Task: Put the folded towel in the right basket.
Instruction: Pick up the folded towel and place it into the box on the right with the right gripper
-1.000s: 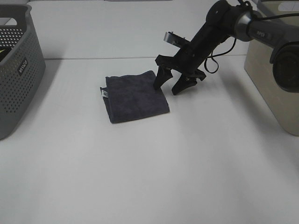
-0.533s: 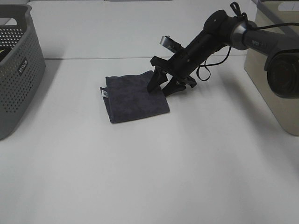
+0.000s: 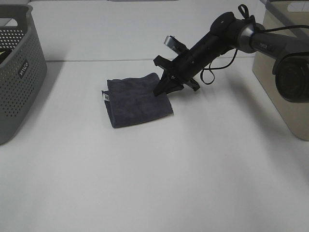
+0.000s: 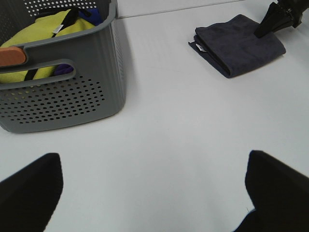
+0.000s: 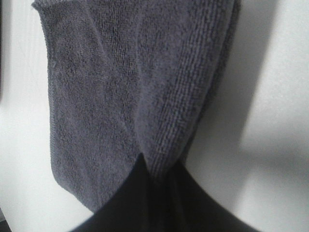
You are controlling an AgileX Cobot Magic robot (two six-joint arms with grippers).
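The folded dark grey towel (image 3: 137,100) lies flat on the white table (image 3: 154,169), left of the middle. My right gripper (image 3: 163,89) reaches across from the right and is shut on the towel's right edge. In the right wrist view the fingertips (image 5: 145,186) pinch a fold of the towel (image 5: 120,82). The left wrist view shows the towel (image 4: 239,44) far off with the right gripper (image 4: 282,14) at its edge. My left gripper (image 4: 152,159) is open and empty, well away from the towel. The beige right basket (image 3: 285,82) stands at the right edge.
A grey perforated basket (image 3: 19,72) stands at the far left. In the left wrist view this basket (image 4: 63,92) holds yellow and blue cloths. A black cable (image 3: 212,70) hangs from the right arm.
My right gripper has moved left onto the towel's right edge and closed from open onto a fold of it. The towel has shifted slightly left.
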